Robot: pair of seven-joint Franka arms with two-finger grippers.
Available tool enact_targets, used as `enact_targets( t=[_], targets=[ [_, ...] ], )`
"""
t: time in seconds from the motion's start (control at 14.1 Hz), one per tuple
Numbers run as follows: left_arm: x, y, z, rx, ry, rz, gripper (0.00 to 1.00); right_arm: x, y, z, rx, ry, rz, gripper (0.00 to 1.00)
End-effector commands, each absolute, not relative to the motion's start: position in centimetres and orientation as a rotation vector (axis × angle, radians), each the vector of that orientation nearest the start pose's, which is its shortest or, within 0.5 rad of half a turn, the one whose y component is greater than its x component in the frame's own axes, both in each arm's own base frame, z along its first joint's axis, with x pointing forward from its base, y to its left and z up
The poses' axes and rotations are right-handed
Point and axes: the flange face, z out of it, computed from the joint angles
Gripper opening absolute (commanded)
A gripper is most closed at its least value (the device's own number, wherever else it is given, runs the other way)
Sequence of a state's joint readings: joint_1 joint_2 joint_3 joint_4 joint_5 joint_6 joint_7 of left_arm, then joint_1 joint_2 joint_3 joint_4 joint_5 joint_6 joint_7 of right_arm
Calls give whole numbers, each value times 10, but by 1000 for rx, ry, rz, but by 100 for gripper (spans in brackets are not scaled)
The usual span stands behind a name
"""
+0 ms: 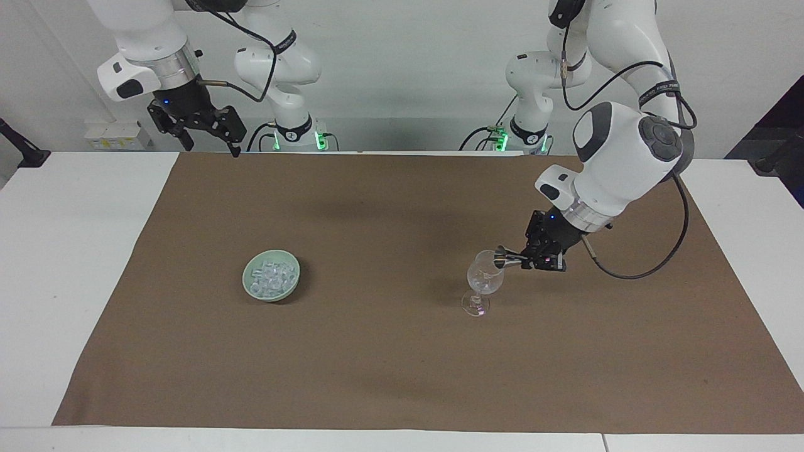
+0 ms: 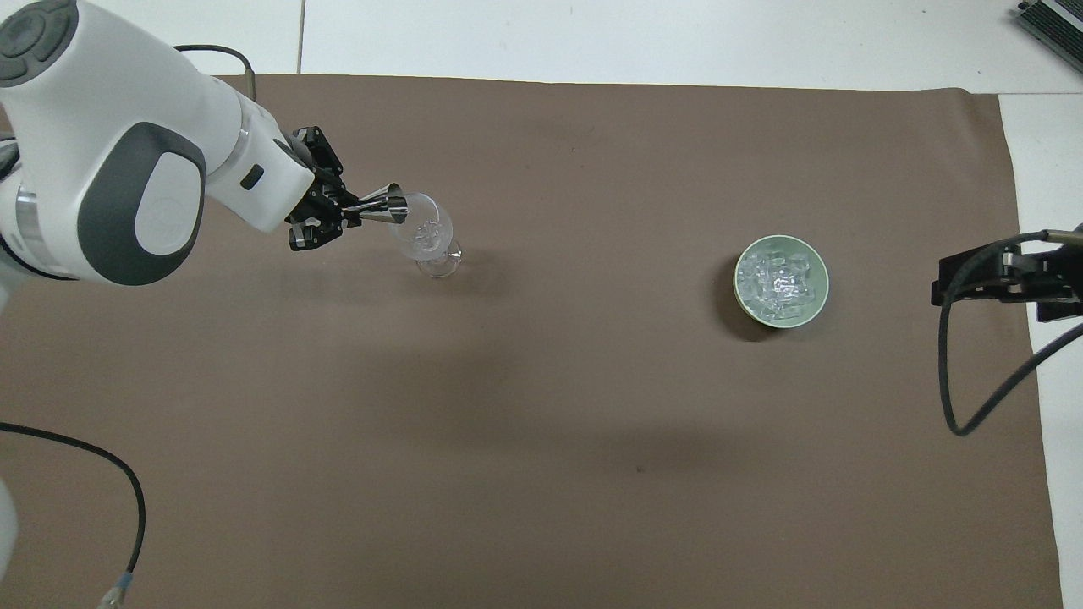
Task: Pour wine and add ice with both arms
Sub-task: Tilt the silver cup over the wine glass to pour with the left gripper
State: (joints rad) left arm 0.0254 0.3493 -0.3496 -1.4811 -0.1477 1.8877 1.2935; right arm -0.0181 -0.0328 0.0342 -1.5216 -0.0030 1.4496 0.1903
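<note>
Brown mat: matt, cloth- or paper-like, faint creases seen, no sheen. Table under it: smooth white, slight gloss. Stemmed glass: clear glass, bright glints on bowl and foot. Metal jigger: polished steel, mirror-like, cone-shaped. Bowl: pale green, smooth and glazed-looking; ceramic or plastic cannot be told. Ice: clear, glassy, wet-looking highlights. Arms: shells of glossy white plastic, dark grey matt joint caps, brushed silver metal wrist rings. Left gripper and right gripper: black, matt finish. Cables: black, rubbery.
</note>
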Motion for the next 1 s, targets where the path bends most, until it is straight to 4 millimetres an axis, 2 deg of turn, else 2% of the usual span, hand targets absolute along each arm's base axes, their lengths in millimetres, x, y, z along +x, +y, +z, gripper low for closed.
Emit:
enact_targets(
  t=[0.0, 0.43, 0.92],
  targets=[
    [633, -202, 507, -2400, 2231, -279, 0, 529, 10, 658, -3128, 249, 49, 100],
    [626, -213, 514, -2305, 2175, -188, 0, 529, 17, 658, -3133, 230, 44, 100],
    [621, -229, 514, -2272, 2195, -175, 0, 529, 17, 658, -3130, 230, 49, 100]
  ],
)
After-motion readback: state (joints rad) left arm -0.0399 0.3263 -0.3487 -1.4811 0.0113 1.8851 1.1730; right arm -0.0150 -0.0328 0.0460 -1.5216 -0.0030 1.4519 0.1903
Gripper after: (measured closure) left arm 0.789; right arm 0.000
